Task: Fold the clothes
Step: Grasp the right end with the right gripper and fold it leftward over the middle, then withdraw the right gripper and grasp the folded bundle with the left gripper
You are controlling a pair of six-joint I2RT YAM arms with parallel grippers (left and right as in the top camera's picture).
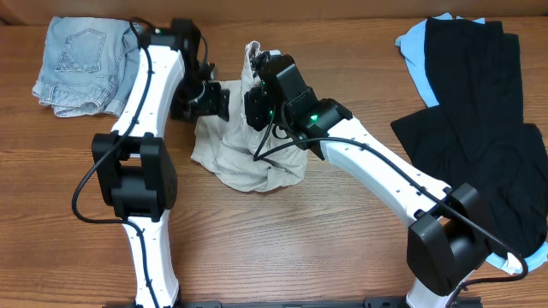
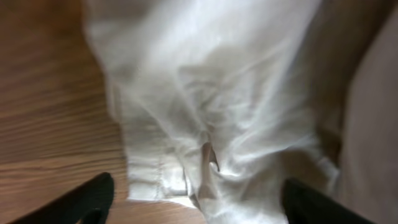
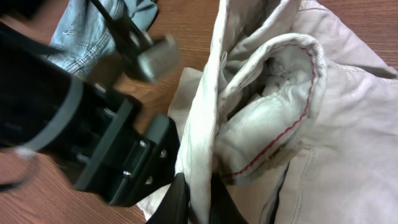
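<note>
Shorts — apparently — in right tool

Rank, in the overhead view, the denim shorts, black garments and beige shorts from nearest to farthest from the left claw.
1. beige shorts: table centre, beside the left claw.
2. denim shorts: top-left corner.
3. black garments: right edge.

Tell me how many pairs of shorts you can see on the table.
2: the denim shorts at the far left corner, and the beige shorts bunched in the middle. The black pile on the right may hide more.
</note>
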